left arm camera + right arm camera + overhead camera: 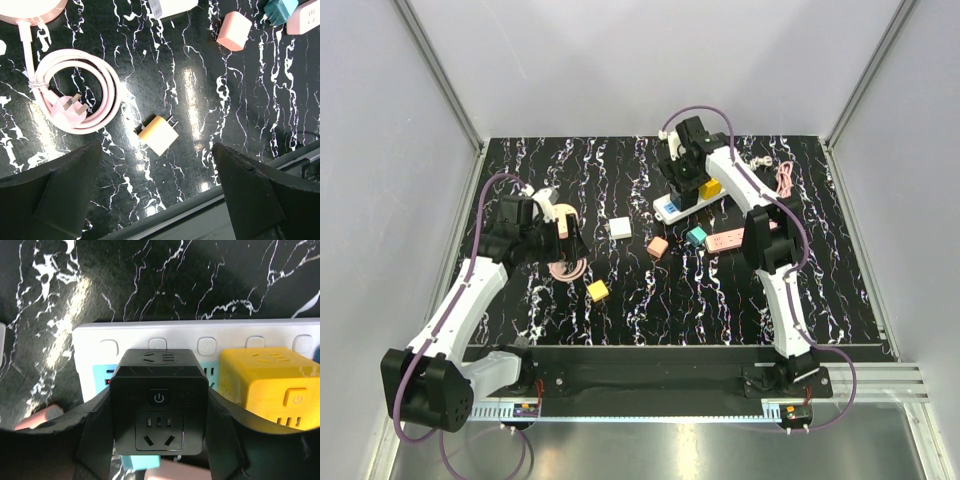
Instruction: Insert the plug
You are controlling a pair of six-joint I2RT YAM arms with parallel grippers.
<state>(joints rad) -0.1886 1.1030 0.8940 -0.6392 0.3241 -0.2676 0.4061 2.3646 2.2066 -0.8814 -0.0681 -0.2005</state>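
1. The left end effector [563, 232] hovers nearest the bases, spread wide and holding nothing. It is above a tan plug [158, 135] and beside a coiled pink cable [75, 97], well apart from the insertion.
2. Mid worktop [820, 300], a pink cube [658, 247] and a teal adapter [696, 236] lie near the strip's near side, so avoid sweeping that way.
3. The right end effector [686, 185] is opening around the black cube plug [159, 400], which sits over the white power strip [200, 335]. I cannot tell whether its prongs are seated. Press straight down, keeping it square.
4. A yellow cube [265, 385] stands just beside it, leaving no slack on that side.
5. Beyond the strip the worktop looks open, but retreating straight up seems safest.
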